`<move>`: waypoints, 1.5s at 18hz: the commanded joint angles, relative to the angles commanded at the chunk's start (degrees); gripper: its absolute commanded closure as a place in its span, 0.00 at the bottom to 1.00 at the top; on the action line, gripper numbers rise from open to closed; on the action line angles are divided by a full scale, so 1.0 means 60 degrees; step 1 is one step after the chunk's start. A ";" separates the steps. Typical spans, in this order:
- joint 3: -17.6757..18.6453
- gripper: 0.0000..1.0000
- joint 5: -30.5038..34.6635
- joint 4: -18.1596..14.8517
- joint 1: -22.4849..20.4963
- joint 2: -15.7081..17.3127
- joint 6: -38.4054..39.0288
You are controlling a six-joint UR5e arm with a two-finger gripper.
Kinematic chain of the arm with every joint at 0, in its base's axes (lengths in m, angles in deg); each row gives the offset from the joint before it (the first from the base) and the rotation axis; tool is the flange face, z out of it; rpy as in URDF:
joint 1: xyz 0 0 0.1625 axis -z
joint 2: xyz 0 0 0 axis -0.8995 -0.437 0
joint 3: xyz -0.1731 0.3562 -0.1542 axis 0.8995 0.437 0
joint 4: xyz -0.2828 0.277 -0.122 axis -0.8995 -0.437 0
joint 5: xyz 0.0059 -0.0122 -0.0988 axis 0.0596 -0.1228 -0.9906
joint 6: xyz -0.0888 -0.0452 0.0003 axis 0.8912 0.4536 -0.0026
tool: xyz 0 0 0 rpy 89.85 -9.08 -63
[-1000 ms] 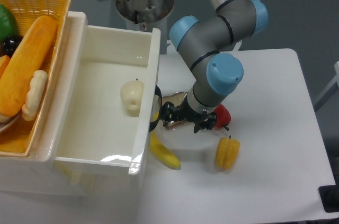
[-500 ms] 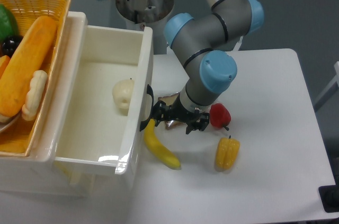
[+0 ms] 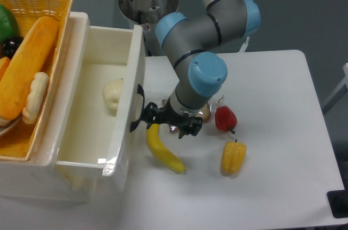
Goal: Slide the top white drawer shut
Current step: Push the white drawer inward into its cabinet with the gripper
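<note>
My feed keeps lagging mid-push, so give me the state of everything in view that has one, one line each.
top white drawer: partly open, pale fruit inside.
pincer: at the drawer's black handle; open.
woven yellow basket: on top of the unit, full of food.
banana: lying on the table by the drawer front.
red pepper: lying on the table.
yellow pepper: lying on the table.

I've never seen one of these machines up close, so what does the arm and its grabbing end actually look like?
The arm is made of thick grey and silver tubes joined by rounded joints with light blue caps. At its end sits a small black gripper with two jaws, much darker than the rest of the arm. No loose cables or readable markings show from this camera.
</note>
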 joint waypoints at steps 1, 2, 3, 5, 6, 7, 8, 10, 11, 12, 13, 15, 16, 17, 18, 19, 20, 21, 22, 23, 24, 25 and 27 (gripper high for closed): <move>0.0000 0.00 0.0000 -0.0044 0.0088 0.0000 0.0058; -0.0015 0.00 0.0000 -0.0044 0.0117 0.0029 0.0117; 0.0000 0.00 0.0000 -0.0044 0.0161 0.0116 0.0117; -0.0015 0.00 0.0073 -0.0030 0.0279 0.0176 0.0103; -0.0015 0.00 0.0059 -0.0030 0.0308 0.0190 0.0117; -0.0015 0.00 0.0073 -0.0044 0.0337 0.0191 0.0117; -0.0015 0.00 0.0088 -0.0030 0.0454 0.0191 0.0117; -0.0015 0.00 0.0088 -0.0030 0.0513 0.0205 0.0117; -0.0015 0.00 0.0102 -0.0030 0.0542 0.0249 0.0117; -0.0015 0.00 0.0117 -0.0030 0.0601 0.0278 0.0132; -0.0029 0.00 0.0117 -0.0015 0.0630 0.0307 0.0117; -0.0015 0.00 0.0103 -0.0015 0.0660 0.0308 0.0117; -0.0015 0.00 0.0117 -0.0015 0.0660 0.0322 0.0117; -0.0015 0.00 0.0117 -0.0015 0.0703 0.0322 0.0117; -0.0015 0.00 0.0117 -0.0015 0.0733 0.0322 0.0117; -0.0029 0.00 0.0117 0.0000 0.0733 0.0308 0.0117; -0.0029 0.00 0.0117 0.0000 0.0748 0.0308 0.0117; -0.0015 0.00 0.0117 0.0000 0.0762 0.0308 0.0117; -0.0029 0.00 0.0117 0.0000 0.0777 0.0322 0.0117; -0.0029 0.00 0.0146 0.0014 0.0864 0.0322 0.0117; -0.0029 0.00 0.0161 0.0014 0.0879 0.0322 0.0117; -0.0029 0.00 0.0205 0.0014 0.0909 0.0322 0.0117; -0.0029 0.00 0.0205 0.0000 0.0923 0.0322 0.0117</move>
